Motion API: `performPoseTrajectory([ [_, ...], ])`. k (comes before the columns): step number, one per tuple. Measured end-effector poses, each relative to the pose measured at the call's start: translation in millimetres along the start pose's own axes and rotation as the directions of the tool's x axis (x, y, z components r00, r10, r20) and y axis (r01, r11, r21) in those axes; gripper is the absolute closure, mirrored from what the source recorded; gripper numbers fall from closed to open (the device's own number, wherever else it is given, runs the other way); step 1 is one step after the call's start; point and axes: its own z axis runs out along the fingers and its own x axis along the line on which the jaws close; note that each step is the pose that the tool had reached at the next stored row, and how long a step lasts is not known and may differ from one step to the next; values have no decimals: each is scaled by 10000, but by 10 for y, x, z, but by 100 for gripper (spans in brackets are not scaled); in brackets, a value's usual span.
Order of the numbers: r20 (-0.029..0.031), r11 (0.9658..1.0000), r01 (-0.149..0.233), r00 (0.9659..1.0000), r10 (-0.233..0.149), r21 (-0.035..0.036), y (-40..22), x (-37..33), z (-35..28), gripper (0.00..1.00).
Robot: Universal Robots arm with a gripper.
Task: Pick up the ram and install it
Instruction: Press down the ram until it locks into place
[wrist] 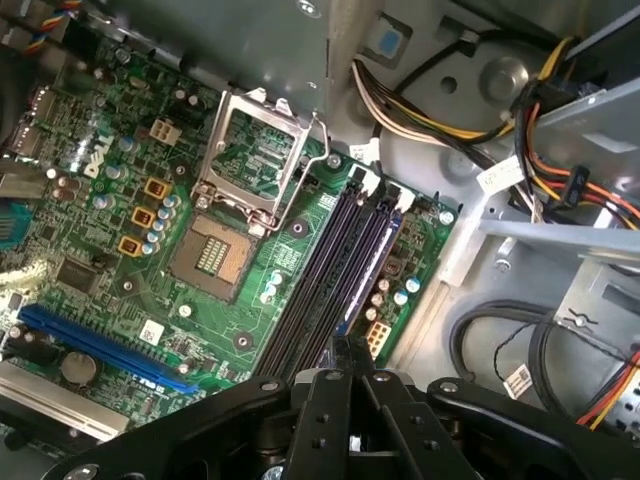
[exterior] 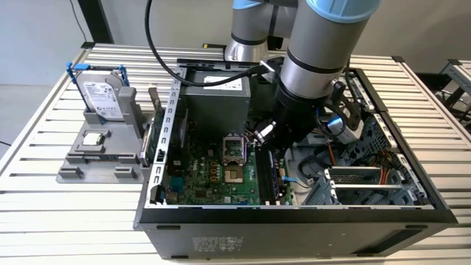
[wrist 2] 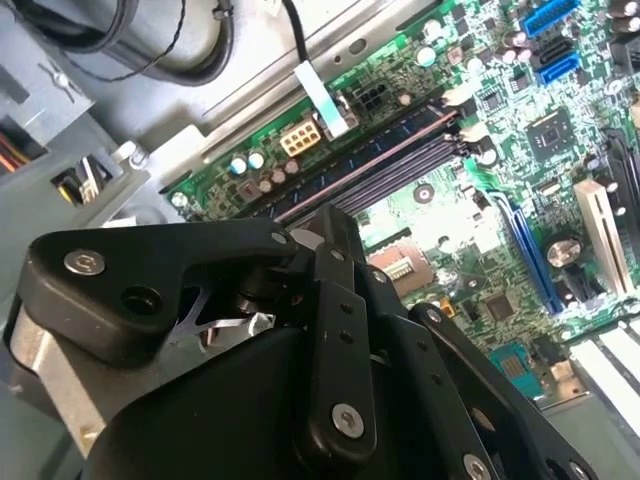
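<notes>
Tool [wrist: 352, 372] just above ram [wrist: 365, 262] in slots [wrist: 318, 275]

The exterior view looks down from high in front on the open computer case [exterior: 294, 215]. Both wrist views sit close above its green motherboard [wrist 2: 480, 250] [wrist: 120, 230], sharing the slots [wrist 2: 380, 165] [wrist: 330, 270].

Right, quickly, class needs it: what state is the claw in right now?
Claw: closed above the memory slots, with nothing pinched between its tips.
</notes>
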Motion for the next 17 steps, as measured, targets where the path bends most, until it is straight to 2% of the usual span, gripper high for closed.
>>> performPoseTrajectory([
  [5,18,9977,681,9977,-681,-74,0,0,1,100],
  [7,20,9952,979,9952,-978,-88,1,0,1,100],
  [10,17,9895,1442,9895,-1442,-100,0,0,0,100],
  [13,11,9807,1952,9808,-1952,-106,0,0,0,100],
  [17,0,9640,2658,9640,-2658,-112,0,0,1,100],
])
